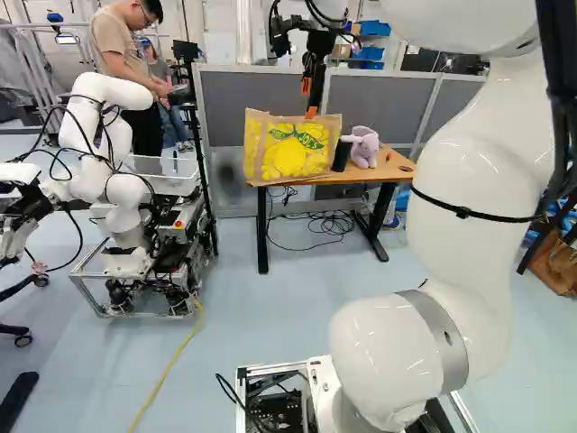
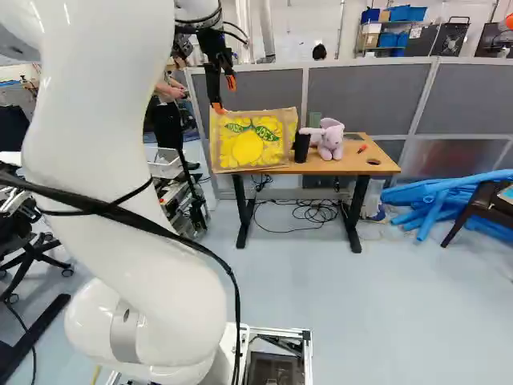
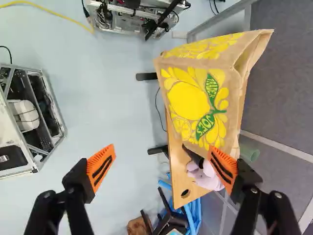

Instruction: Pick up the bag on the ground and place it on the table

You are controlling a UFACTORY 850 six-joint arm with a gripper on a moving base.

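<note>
- The bag (image 3: 188, 100) is seen upright on the wooden tabletop (image 2: 345, 166), at the end away from the plush toy (image 2: 330, 140).
- The hand (image 3: 162, 148) is held high with fingers spread wide, nothing clamped; the bag lies ahead, off toward one finger.
- Its broad, lemon-printed tan side is turned to the base; coarse, flexible fabric is suggested.
- Grasping appears still to come; the open hand is still approaching the bag.

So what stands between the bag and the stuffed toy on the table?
A black cup stands between the bag and the stuffed toy; both base views show it.
</note>
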